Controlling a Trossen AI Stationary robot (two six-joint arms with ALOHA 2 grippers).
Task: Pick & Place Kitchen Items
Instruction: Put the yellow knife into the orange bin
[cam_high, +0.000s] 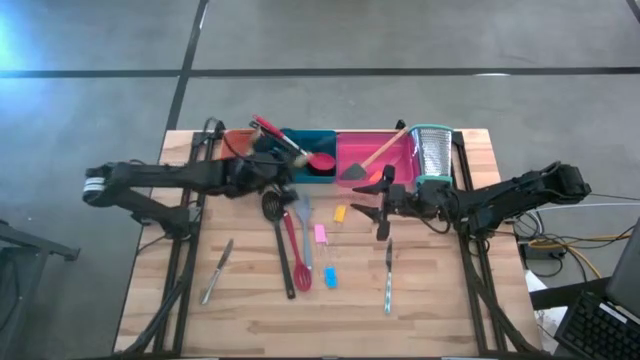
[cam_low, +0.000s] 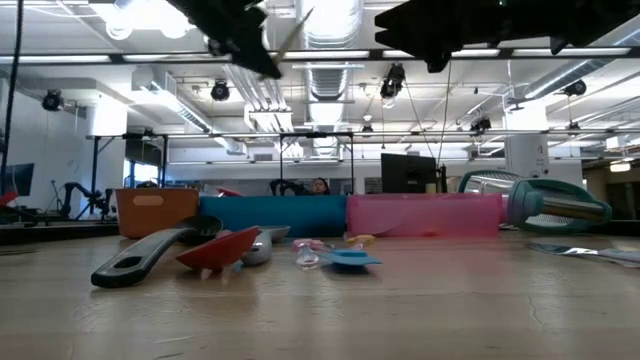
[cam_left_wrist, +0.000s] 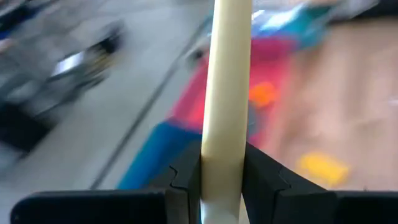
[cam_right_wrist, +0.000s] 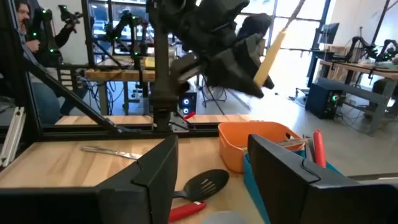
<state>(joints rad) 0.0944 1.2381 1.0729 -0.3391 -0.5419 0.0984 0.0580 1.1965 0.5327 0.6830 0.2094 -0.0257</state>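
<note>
Above the teal tray (cam_high: 308, 140) at the back of the table (cam_high: 250, 300), the left gripper (cam_high: 270, 165) is clamped on a cream-handled utensil (cam_left_wrist: 225, 93); the left wrist view shows both fingers (cam_left_wrist: 186, 177) pressed against the pale handle. In the right wrist view the same handle (cam_right_wrist: 268, 59) juts out of that gripper at a tilt, well above the table. Which kind of tool it is cannot be told.

The right gripper (cam_high: 380, 200) hangs over the table just in front of the pink tray (cam_high: 350, 150), jaws apart and holding nothing; its wrist view shows a clear gap between its two fingers (cam_right_wrist: 155, 180).

Trays stand side by side along the back edge: orange tray (cam_right_wrist: 249, 140), teal, pink. A red spoon (cam_high: 320, 160) lies in the teal tray; a wooden-handled black spatula (cam_high: 372, 160) lies in the pink tray. A metal box grater (cam_high: 433, 155) lies just beside the pink tray, on the right arm's side.

On the table: a black slotted spatula (cam_high: 280, 245), a red spatula (cam_high: 296, 255) and a grey utensil (cam_high: 305, 235) close together near the middle; a small yellow tool (cam_high: 340, 213), a pink tool (cam_high: 320, 233) and a blue tool (cam_high: 330, 277) nearby; one knife (cam_high: 217, 270) toward the left arm's side, another knife (cam_high: 388, 275) toward the right.
</note>
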